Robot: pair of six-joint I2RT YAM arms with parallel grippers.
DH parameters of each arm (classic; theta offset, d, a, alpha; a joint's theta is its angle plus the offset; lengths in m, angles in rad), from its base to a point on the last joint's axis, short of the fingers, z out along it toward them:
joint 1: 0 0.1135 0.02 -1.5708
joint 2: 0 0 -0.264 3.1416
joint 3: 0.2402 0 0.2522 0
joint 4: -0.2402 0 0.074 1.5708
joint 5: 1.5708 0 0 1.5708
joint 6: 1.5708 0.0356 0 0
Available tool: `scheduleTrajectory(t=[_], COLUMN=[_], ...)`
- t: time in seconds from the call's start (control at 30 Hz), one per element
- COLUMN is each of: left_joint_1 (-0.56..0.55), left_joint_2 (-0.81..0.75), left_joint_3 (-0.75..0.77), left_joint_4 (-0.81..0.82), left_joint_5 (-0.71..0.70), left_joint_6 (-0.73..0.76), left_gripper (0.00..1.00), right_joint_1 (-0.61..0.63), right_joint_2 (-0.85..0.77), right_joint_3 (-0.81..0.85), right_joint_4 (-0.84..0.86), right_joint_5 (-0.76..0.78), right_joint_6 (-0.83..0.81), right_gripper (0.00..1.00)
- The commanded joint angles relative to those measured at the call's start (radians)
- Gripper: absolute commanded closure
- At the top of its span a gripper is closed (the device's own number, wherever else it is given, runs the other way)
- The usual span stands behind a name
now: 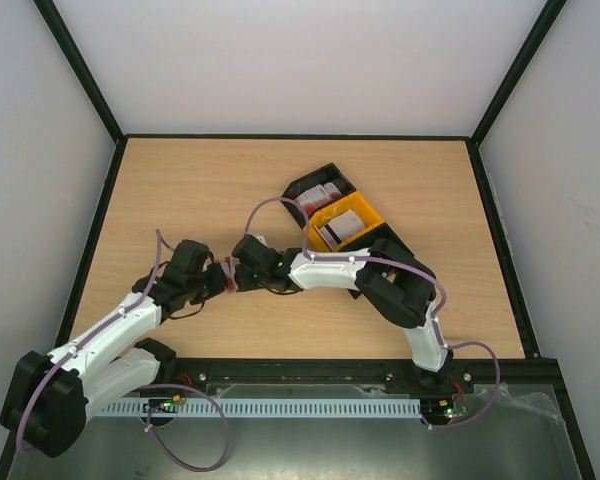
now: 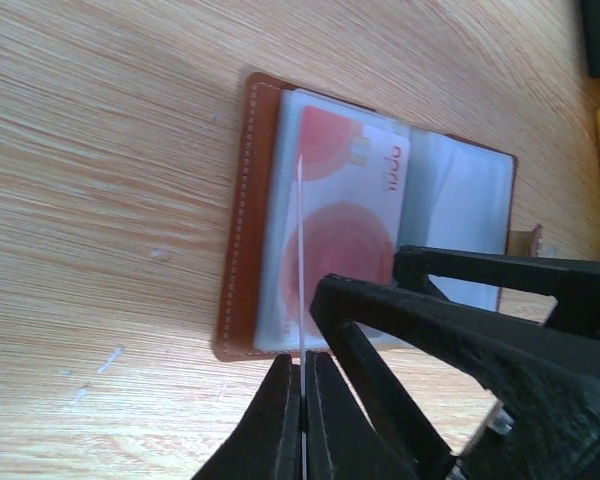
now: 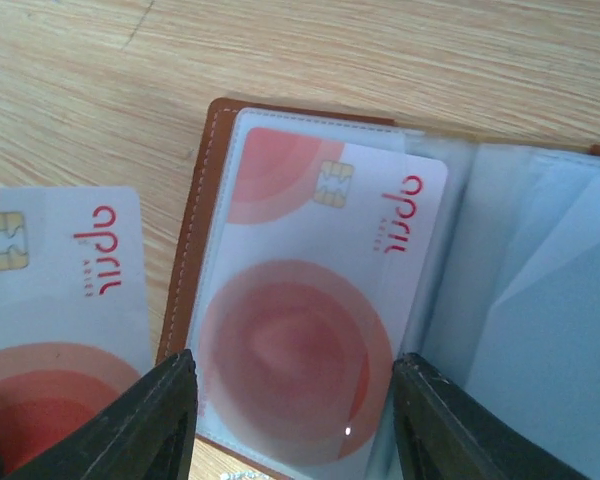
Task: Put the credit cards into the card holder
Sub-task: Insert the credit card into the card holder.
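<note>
Left fingers [image 2: 276,425] pinch a red-and-white credit card [image 3: 50,330] tight, edge-on. Right fingers [image 3: 150,425] stand wide astride a second card [image 3: 305,320] lying in the open card holder [image 3: 192,230], which lies on the surface [image 1: 180,180], left of centre toward its near edge.

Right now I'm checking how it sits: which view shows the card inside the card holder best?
Right wrist: the sleeved red-and-white card fills the frame in the card holder, chip and print sharp. Left wrist shows it smaller, partly blocked; the top view doesn't show it.
</note>
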Motion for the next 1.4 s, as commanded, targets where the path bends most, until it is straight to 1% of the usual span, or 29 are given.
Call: scheduleTrajectory(t=[0.0,0.03,0.1,0.23,0.4,0.63,0.8,1.1,1.2,1.3,1.37], left_joint_1=[0.001,0.001,0.001,-0.001,-0.004,-0.004,-0.004,-0.004,-0.004,-0.004,-0.004], left_joint_2=[-0.026,-0.034,-0.050,-0.064,-0.021,0.078,0.145,0.202,0.230,0.246,0.255], left_joint_3=[0.025,0.023,0.011,-0.028,-0.057,-0.065,-0.089,-0.111,-0.117,-0.120,-0.125], left_joint_4=[0.031,0.049,0.089,0.188,0.319,0.411,0.471,0.506,0.531,0.542,0.562], left_joint_5=[0.053,0.065,0.094,0.164,0.230,0.225,0.228,0.213,0.226,0.225,0.236], left_joint_6=[0.030,0.037,0.046,0.056,0.046,0.010,-0.008,-0.010,-0.009,-0.003,-0.002], left_gripper=[0.98,0.98,0.98,0.98,0.98,0.98,0.98,0.98,0.98,0.98,0.98], right_joint_1=[-0.002,-0.002,-0.003,-0.008,-0.032,-0.071,-0.076,-0.077,-0.078,-0.077,-0.079], right_joint_2=[-0.052,-0.067,-0.109,-0.203,-0.218,-0.218,-0.178,-0.147,-0.135,-0.132,-0.135], right_joint_3=[-0.026,-0.030,-0.067,-0.140,-0.175,-0.239,-0.236,-0.217,-0.211,-0.218,-0.224], right_joint_4=[0.019,0.005,0.003,0.031,-0.042,-0.080,-0.082,-0.098,-0.111,-0.111,-0.108], right_joint_5=[0.071,0.146,0.237,0.321,0.332,0.256,0.206,0.173,0.173,0.178,0.180], right_joint_6=[0.001,0.011,0.030,0.044,0.027,0.005,-0.007,-0.025,-0.023,-0.012,-0.007], right_gripper=[0.48,0.46,0.42,0.38,0.36,0.36,0.38,0.42,0.46,0.55,0.59])
